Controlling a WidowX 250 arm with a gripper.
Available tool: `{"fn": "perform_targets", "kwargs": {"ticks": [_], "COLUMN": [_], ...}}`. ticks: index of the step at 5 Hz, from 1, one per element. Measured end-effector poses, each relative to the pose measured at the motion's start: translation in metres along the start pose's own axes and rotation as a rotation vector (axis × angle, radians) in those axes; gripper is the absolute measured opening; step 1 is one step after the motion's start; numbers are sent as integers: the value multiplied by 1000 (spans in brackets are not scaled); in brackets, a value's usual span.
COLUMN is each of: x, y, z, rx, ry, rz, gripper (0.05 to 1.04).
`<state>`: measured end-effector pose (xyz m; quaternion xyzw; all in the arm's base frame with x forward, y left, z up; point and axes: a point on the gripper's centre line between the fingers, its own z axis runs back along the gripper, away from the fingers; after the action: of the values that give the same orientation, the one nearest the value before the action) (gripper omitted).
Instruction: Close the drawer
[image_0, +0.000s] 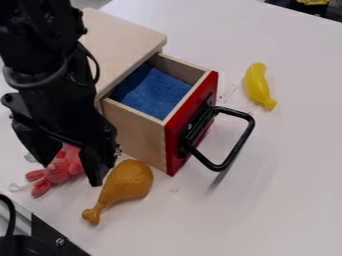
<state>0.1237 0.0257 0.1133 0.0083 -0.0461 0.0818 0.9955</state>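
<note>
Your black two-finger gripper (71, 172) hangs above the work surface beside the drawer's pale side, its fingertips apart, with nothing clamped between them. The pale wooden drawer with a red front (137, 132) stands pulled out of its cabinet, upright and level, well short of closed. The drawer holds a blue, soft-looking pad (153, 90), seated below the rim; you should expect little added load. Fixed to the red front is a black, bar-shaped handle (238, 145), projecting outward.

Assessment of handling: the drawer is likely light and stiff, not fragile, and should slide if you push squarely. You need no grasp; bear on the middle of the red front or on the handle. An off-centre push may bind the runners or shift the light wooden cabinet (123, 37). Painted wood may let your fingertips slip.

Outward from the drawer, you have a brown toy drumstick (127, 182) near its side, a pink soft toy (59, 167) behind the gripper, and a yellow toy banana (257, 85) beyond the front, all on the white table (287, 200).
</note>
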Motion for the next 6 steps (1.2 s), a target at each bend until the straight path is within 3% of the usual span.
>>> {"fn": "perform_targets", "kwargs": {"ticks": [1, 4, 6], "x": [-2, 75, 119], "y": [0, -108, -135], "z": [-3, -49, -76], "rx": [-1, -107, -128], "ry": [9, 38, -4], "rz": [-3, -181, -197], "gripper": [998, 998, 998]}}
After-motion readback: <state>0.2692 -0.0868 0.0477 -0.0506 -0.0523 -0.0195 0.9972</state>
